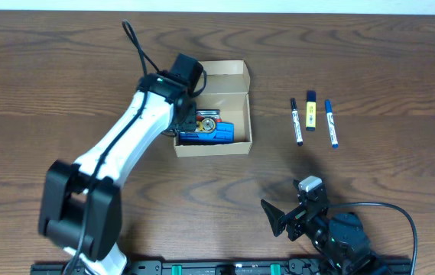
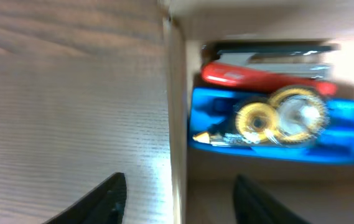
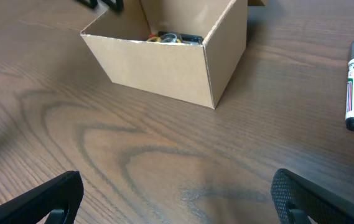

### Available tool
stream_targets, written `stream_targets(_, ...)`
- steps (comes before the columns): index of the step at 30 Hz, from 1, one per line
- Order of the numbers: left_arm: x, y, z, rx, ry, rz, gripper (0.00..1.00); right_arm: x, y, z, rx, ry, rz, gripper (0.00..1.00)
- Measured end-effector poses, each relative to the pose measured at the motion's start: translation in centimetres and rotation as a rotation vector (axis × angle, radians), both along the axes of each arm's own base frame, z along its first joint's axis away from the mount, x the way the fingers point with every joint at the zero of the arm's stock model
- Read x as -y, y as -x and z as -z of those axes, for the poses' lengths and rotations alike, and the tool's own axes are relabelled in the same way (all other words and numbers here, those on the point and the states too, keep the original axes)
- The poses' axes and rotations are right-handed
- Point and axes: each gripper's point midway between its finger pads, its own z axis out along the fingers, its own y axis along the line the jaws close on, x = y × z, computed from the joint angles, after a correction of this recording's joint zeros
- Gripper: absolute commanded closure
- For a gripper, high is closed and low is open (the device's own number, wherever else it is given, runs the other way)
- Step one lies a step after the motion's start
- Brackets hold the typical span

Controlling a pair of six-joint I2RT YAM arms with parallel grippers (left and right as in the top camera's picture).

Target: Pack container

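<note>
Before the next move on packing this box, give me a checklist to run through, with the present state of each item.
1. Lid open: ok, the container has its flap folded back.
2. Left gripper empty: ok, fingers apart, nothing held.
3. Left gripper clear of the container: not ok, it hangs astride one wall.
4. Right gripper open and empty: ok, low over the table.
5. Everything packed: not ok, the black marker, yellow highlighter and blue marker lie on the table beside the container.
6. Room left inside: ok, part of the container is still empty.
</note>
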Motion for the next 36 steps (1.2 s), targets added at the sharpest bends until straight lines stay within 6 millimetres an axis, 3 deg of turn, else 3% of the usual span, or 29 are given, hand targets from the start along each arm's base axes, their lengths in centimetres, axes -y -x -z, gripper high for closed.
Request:
stream_targets(5,-0.5,0.3,-8.9,0.193,0.013,0.148,0.31,0.0,0.0,0.0,0.000,0.000,0.000,0.01)
stream_targets(7,-1.1,1.6,-12.7,0.274,0.013,0.215,0.33,0.0,0.0,0.0,0.001,0.000,0.000,0.01)
stream_targets(11,-2.3,5.2,-16.8,0.344,-0.008,0.361,0.28,0.0,0.0,0.0,0.001,0.000,0.000,0.01)
stream_targets(18,-3.1,10.9,-19.4,0.366,0.032,0.516,0.24,0.0,0.0,0.0,0.001,-0.001,0.000,0.01)
stream_targets(19,-3.4,11.7,-19.8,0.376,0.037,0.526,0.18,0.0,0.0,0.0,0.001,0.000,0.000,0.01)
stream_targets(20,-3.6,12.6,-20.2,0.384,0.039,0.540,0.05,0.0,0.0,0.0,0.001,0.000,0.000,0.01)
stream_targets(22,-4.0,13.6,-20.8,0.403,0.043,0.551,0.05,0.0,0.0,0.0,0.001,0.000,0.000,0.01)
stream_targets(26,-4.3,14.4,-21.6,0.440,0.046,0.560,0.05,0.0,0.0,0.0,0.001,0.000,0.000,0.01)
stream_targets(36,-4.2,14.3,-21.4,0.430,0.042,0.565,0.05,0.0,0.0,0.0,0.001,0.000,0.000,0.01)
